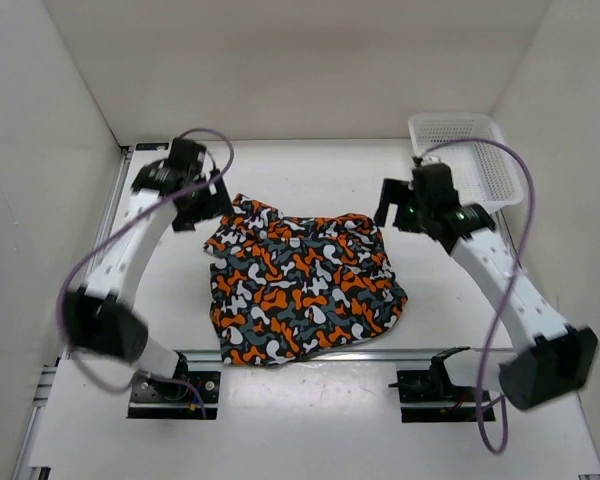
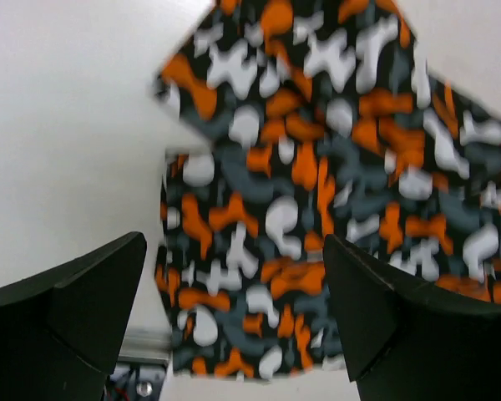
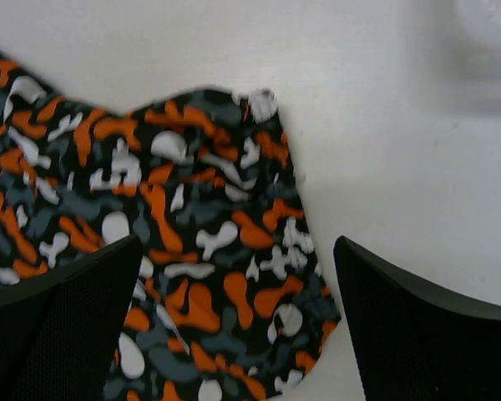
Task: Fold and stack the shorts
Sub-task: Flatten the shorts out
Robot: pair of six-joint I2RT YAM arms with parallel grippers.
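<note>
The shorts (image 1: 305, 295) lie bunched, perhaps folded, on the table (image 1: 310, 180). Left gripper (image 2: 234, 246) and right gripper (image 3: 238, 246) hover above them, fingers spread, holding nothing.

No writing, label or number is legible anywhere.

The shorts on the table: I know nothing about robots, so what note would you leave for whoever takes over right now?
Left gripper: jaws open, empty, over the far left corner of the shorts.
Right gripper: jaws open, empty, over their far right corner.
Shorts: mid-table; white basket at the far right.
Done: a rough fold, it seems, with uneven edges.
Left: neaten the fold, then stack.
</note>
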